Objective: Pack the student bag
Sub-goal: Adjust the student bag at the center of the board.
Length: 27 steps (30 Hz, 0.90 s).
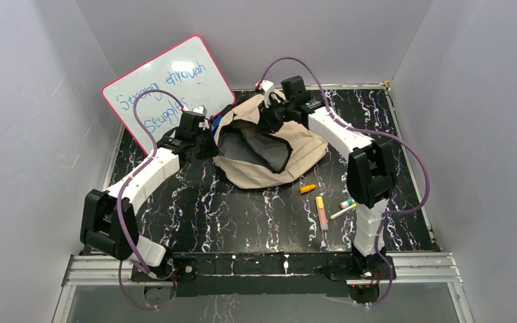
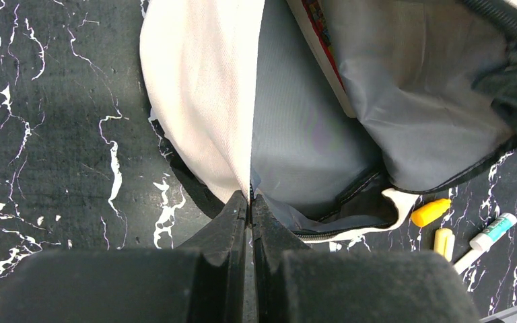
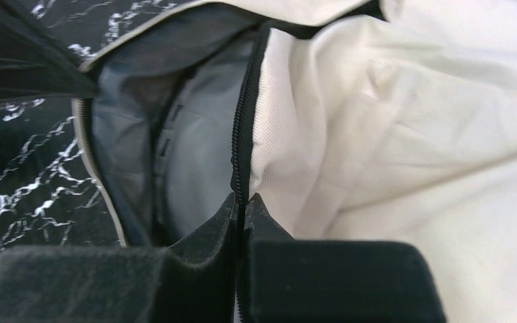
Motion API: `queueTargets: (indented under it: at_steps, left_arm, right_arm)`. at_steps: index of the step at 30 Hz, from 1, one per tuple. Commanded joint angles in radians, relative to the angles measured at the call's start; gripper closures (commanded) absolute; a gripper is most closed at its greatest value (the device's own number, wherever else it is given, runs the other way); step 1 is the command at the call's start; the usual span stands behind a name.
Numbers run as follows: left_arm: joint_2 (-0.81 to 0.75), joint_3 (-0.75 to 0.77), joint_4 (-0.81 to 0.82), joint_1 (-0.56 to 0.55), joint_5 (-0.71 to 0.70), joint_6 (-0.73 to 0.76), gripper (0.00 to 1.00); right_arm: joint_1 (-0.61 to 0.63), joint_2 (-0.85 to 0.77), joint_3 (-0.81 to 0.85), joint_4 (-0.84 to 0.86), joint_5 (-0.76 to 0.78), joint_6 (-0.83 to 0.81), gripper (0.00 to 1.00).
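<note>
Currently: student bag [image 1: 269, 158] open, left gripper [image 2: 250, 202] and right gripper [image 3: 244, 202] pinching its rim; markers [image 1: 322, 212] outside, unpacked.

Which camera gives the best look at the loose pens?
Top external: all the pens lie in plain sight on the table near the bag. Left wrist catches only some at its lower right edge; right wrist shows none, only bag.
</note>
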Motion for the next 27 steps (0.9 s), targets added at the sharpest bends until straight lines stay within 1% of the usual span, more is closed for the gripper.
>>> queueTargets:
  at_steps: [1,6,13,18,20,23,27]
  left_arm:
    - [-0.006,0.036,0.004,0.009,-0.008,0.009,1.0]
    - [-0.003,0.035,0.004,0.01,-0.008,0.006,1.0]
    - [0.0,0.034,0.004,0.01,-0.008,0.004,1.0]
    - [0.0,0.028,0.005,0.011,-0.008,0.003,1.0]
    - [0.0,0.027,0.006,0.011,-0.008,0.004,1.0]
    - [0.002,0.022,0.007,0.012,-0.008,0.006,1.0]
    - [0.011,0.022,0.011,0.012,0.027,0.009,1.0]
  right_arm:
    - [0.055,-0.032,0.068,-0.03,-0.062,0.043,0.96]
    - [0.12,-0.007,0.078,-0.055,-0.1,0.06,0.94]
    - [0.168,0.042,0.067,-0.024,-0.124,0.095,0.91]
    - [0.188,0.102,0.086,-0.013,-0.127,0.104,0.81]
    - [0.188,0.11,0.095,-0.02,-0.125,0.106,0.71]
    - [0.189,0.062,0.057,0.017,-0.1,0.096,0.6]
    - [0.188,-0.05,-0.055,0.082,-0.02,0.076,0.52]
